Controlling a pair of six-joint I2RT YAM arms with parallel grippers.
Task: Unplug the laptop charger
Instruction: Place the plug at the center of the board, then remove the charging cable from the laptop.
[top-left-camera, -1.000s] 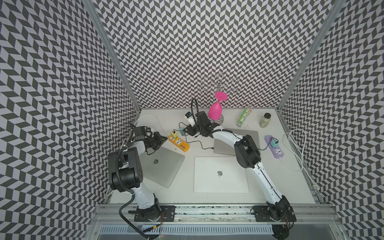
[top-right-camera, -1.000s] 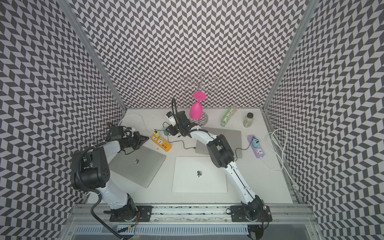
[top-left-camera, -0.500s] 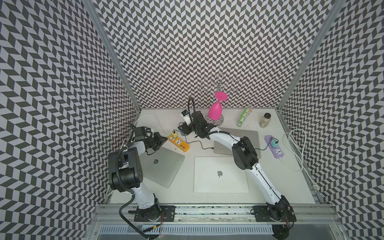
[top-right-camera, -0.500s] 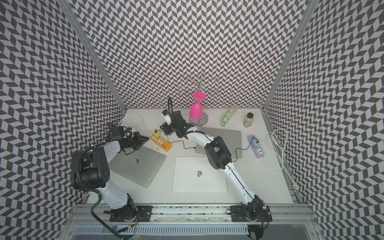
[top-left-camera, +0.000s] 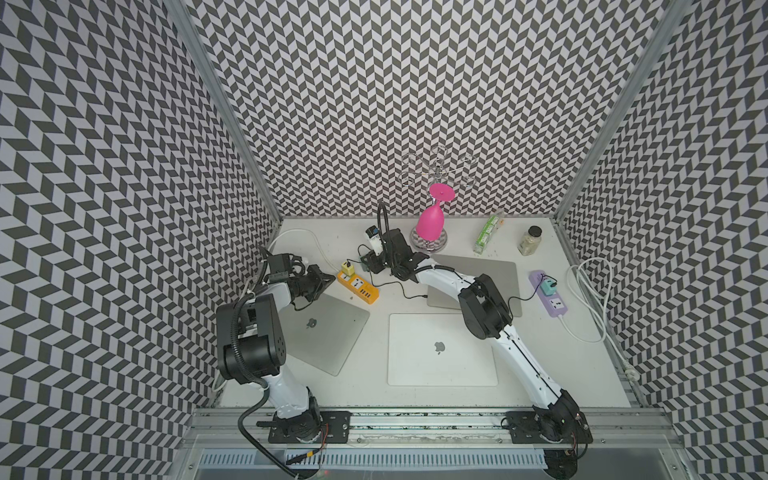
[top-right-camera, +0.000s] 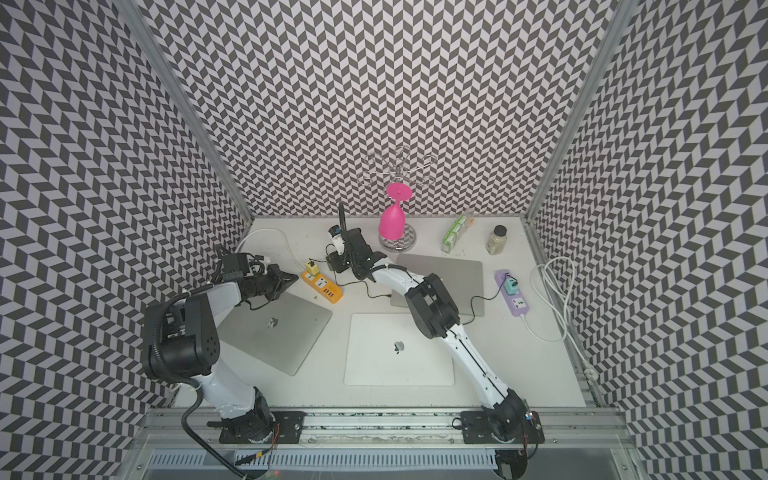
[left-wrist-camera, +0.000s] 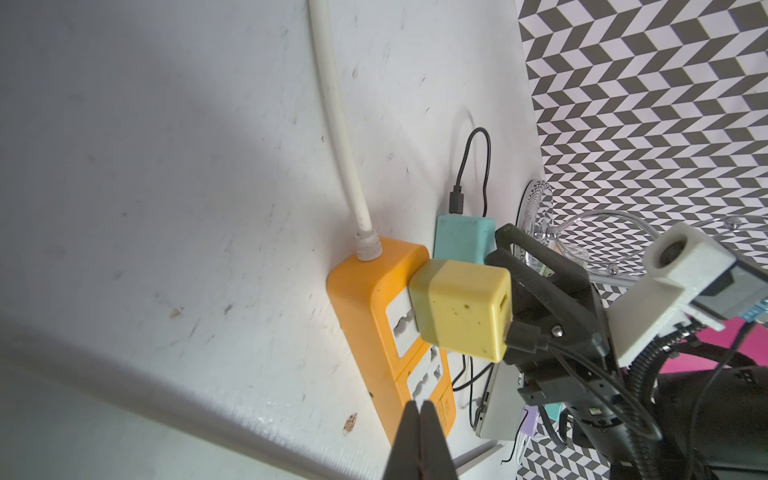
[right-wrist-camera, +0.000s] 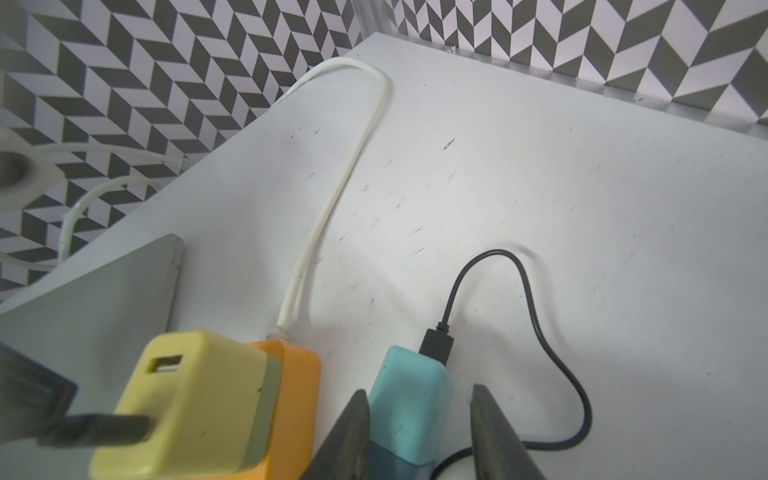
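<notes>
The right fingers (right-wrist-camera: 349, 440) have edged toward the orange strip (left-wrist-camera: 365, 286), loosely straddling the teal charger (right-wrist-camera: 409, 399) beside it; its long axis parallels the strip, cable end facing the back wall (top-left-camera: 374, 104). The left fingers (left-wrist-camera: 124, 440) are pinched shut.

White links (top-left-camera: 525, 361), black joints (top-left-camera: 253, 332), ribbed black cable (top-left-camera: 242, 424), dark tapered left claw (left-wrist-camera: 129, 415)

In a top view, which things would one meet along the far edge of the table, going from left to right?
Upside-down pink plastic wine glass → green carton → small glass jar with a dark lid.
</notes>
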